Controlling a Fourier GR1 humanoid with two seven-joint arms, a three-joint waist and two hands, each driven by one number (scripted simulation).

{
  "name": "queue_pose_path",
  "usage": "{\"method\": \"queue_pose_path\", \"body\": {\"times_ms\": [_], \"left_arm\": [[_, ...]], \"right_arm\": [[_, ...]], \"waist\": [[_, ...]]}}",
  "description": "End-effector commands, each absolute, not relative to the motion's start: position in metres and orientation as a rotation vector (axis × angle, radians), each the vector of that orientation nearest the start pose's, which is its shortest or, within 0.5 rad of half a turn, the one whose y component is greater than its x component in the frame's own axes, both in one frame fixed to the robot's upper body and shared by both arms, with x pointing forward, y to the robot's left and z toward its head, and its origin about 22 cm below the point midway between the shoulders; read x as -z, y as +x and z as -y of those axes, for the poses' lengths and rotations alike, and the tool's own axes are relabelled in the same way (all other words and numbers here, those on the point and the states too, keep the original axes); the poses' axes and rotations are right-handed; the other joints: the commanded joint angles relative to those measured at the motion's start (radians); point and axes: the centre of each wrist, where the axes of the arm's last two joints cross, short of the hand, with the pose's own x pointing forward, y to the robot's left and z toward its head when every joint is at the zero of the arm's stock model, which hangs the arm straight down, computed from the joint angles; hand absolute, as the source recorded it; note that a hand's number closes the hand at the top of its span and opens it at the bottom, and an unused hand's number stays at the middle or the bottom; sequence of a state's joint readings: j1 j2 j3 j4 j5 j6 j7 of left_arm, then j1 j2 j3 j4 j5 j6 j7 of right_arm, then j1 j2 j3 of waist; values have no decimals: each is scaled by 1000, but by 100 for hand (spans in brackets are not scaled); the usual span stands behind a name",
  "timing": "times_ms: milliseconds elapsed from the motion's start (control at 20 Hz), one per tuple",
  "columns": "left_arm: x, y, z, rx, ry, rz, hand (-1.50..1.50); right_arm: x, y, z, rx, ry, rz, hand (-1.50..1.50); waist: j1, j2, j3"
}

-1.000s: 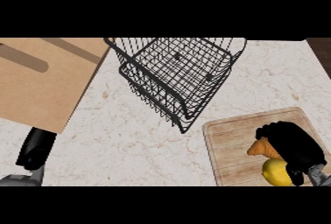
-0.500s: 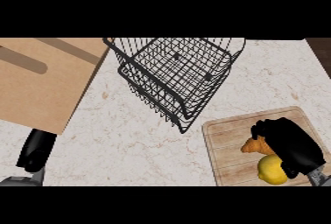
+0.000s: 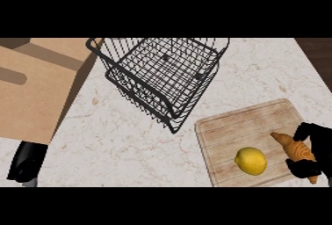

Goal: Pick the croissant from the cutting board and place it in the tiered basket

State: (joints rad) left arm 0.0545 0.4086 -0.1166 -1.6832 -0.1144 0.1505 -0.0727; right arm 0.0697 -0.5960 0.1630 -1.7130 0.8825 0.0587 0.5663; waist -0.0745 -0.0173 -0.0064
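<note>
I see right hand [image 3: 304, 169] lower right, fingers curled round croissant [image 3: 297, 150] on board [image 3: 227, 132]. Risk: croissant slips during carry to basket [image 3: 133, 88]; wrist nudges lemon [image 3: 251, 161].

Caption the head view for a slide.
Right hand curled round the croissant at the right edge of the cutting board, a lemon beside it, tiered basket beyond.

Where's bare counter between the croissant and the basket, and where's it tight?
Bare counter lies between the left hand, the basket and the cutting board; another strip runs right of the basket, above the board. Crowded: the board's right end, with lemon, croissant and right hand.
</note>
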Motion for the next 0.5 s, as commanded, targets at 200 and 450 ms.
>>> {"method": "queue_pose_path", "body": {"times_ms": [200,450], "left_arm": [[-48,238,-276,443,371,1733,0],[-61,243,-275,476,346,1752,0]], "right_arm": [[-133,174,286,-502,-1253,973,150],[-188,145,269,-429,-1171,1180,150]], "waist": [[15,4,3],[43,9,5]]}}
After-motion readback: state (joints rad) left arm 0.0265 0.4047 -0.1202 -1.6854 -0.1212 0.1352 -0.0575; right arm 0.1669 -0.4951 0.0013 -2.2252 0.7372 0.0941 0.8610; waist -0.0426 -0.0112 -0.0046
